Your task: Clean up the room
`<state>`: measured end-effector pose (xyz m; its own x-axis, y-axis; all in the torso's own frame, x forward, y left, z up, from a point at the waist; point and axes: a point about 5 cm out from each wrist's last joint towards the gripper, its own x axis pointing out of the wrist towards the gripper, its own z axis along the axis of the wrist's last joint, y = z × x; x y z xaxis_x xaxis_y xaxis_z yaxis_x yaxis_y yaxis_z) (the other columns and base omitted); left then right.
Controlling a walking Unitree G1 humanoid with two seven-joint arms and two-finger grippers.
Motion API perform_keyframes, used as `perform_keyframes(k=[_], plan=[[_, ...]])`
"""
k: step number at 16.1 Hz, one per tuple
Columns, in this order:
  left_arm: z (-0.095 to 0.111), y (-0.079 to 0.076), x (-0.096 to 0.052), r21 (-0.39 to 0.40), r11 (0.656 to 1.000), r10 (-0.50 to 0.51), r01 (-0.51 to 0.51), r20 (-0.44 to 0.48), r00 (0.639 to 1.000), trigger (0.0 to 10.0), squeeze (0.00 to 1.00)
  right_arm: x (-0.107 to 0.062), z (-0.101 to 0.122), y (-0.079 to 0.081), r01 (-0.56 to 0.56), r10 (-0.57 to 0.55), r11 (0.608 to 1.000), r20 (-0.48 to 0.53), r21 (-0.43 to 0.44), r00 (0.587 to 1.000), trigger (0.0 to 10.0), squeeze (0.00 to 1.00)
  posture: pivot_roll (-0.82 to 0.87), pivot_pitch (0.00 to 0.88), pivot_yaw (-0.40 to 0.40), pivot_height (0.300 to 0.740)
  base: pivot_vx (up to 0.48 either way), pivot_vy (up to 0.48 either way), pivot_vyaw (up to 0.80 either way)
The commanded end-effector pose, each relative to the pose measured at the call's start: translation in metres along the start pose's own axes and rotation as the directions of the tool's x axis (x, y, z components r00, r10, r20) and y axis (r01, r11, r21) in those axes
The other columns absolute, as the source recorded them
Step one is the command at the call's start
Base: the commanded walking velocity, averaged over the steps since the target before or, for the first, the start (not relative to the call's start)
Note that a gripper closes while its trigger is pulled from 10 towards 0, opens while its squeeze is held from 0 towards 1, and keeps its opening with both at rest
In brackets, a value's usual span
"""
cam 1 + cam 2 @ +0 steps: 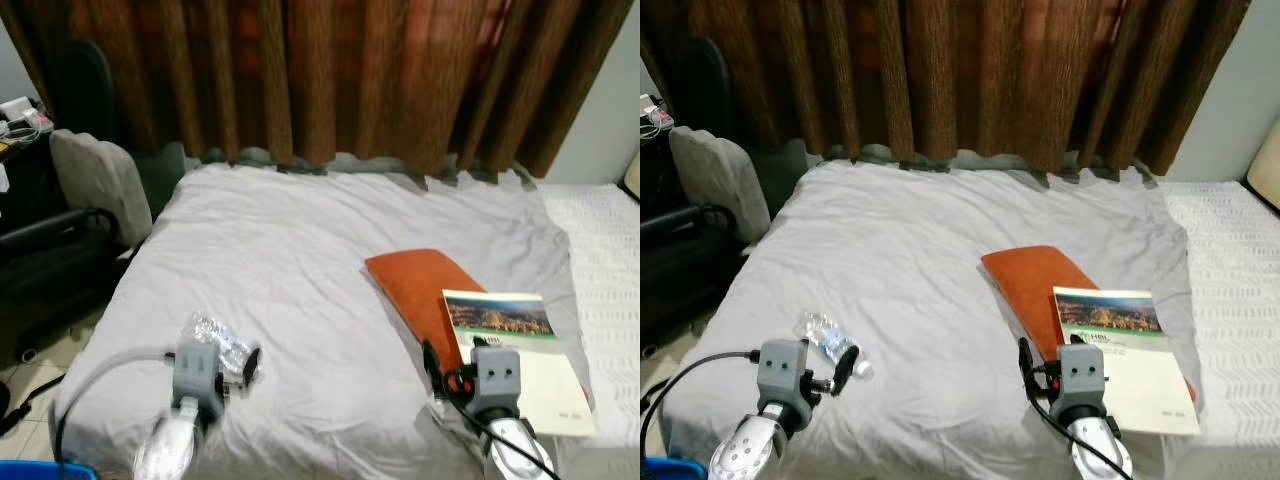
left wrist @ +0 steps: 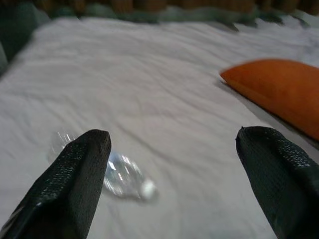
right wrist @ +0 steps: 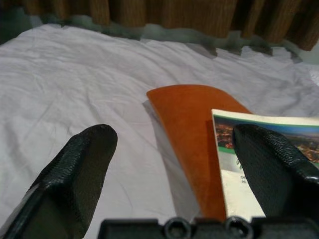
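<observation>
At the left edge: a dark office chair (image 1: pixel 55 250) with a grey cloth (image 1: pixel 100 185) over its back stands beside the bed (image 1: pixel 300 230), near a cluttered desk (image 1: pixel 15 135).
Plastic bottle: a clear, crumpled empty bottle (image 1: pixel 830 342) lies on the grey sheet near the bed's front left corner; it looks very light, thin-walled and slick, likely to buckle or squirt away under a hard pinch.
Left gripper: the left gripper (image 2: pixel 174 179) hangs just short of the bottle, its black fingers (image 2: pixel 75 184) spread wide with nothing between them.
Best hold on bottle: across the middle of the body, squeezed gently, seems safest; the cap end is too blurred to judge.
Orange cushion: a flat orange cushion (image 1: pixel 425 290) lies right of centre, soft and easy to pinch at an edge.
Booklet: a glossy booklet (image 1: pixel 515 355) rests partly on the cushion; thin and floppy, best taken by its overhanging edge.
Right gripper: the right gripper (image 3: pixel 174 159) hovers near the booklet's corner, jaws wide apart and empty.
</observation>
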<state>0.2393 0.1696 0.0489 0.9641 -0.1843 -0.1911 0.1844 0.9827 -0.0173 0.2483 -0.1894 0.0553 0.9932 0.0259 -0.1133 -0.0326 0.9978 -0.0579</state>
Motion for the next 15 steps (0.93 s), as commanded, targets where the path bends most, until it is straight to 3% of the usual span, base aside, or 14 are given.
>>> perform_keyframes(k=[1, 4, 7, 8, 11, 15], plan=[[0.013, 0.001, 0.001, 0.008, 1.0, -0.014, 0.013, 0.054, 0.998, 10.0, 0.0, 0.001, -0.002, 0.001, -0.015, 0.015, 1.0, -0.013, 0.009, 1.0, 10.0, 0.0, 0.04, 0.0, -0.061, 0.74, 0.0, 0.0, 0.0], [0.021, -0.003, 0.007, 0.081, 0.994, -0.074, 0.068, 0.067, 0.995, 10.0, 0.0, 0.002, -0.005, 0.011, -0.024, 0.025, 0.999, -0.024, 0.031, 0.999, 10.0, 0.0, 0.06, 0.0, -0.048, 0.74, 0.0, 0.0, 0.0], [0.03, 0.003, 0.013, 0.099, 0.995, -0.029, 0.02, 0.09, 0.996, 10.0, 0.0, 0.008, -0.004, 0.023, -0.102, 0.102, 0.993, 0.0, 0.058, 0.995, 10.0, 0.0, 0.07, 0.0, -0.045, 0.74, 0.0, 0.0, 0.0], [0.031, 0.007, 0.016, 0.08, 0.997, 0.011, -0.018, 0.087, 0.996, 10.0, 0.0, 0.012, -0.005, 0.026, -0.112, 0.112, 0.992, -0.006, 0.055, 0.994, 10.0, 0.0, 0.07, 0.0, -0.044, 0.74, 0.472, 0.0, 0.0], [0.033, 0.001, 0.021, 0.104, 0.995, -0.016, 0.007, 0.087, 0.996, 10.0, 0.0, 0.018, -0.004, 0.03, -0.135, 0.135, 0.989, -0.005, 0.057, 0.991, 10.0, 0.0, 0.08, 0.0, -0.049, 0.74, 0.472, 0.0, 0.0], [0.036, 0.005, 0.031, 0.144, 0.989, -0.041, 0.031, 0.068, 0.997, 10.0, 0.0, 0.022, -0.004, 0.031, -0.134, 0.134, 0.99, -0.002, 0.044, 0.991, 10.0, 0.0, 0.08, 0.0, -0.046, 0.74, 0.48, 0.0, 0.29]])
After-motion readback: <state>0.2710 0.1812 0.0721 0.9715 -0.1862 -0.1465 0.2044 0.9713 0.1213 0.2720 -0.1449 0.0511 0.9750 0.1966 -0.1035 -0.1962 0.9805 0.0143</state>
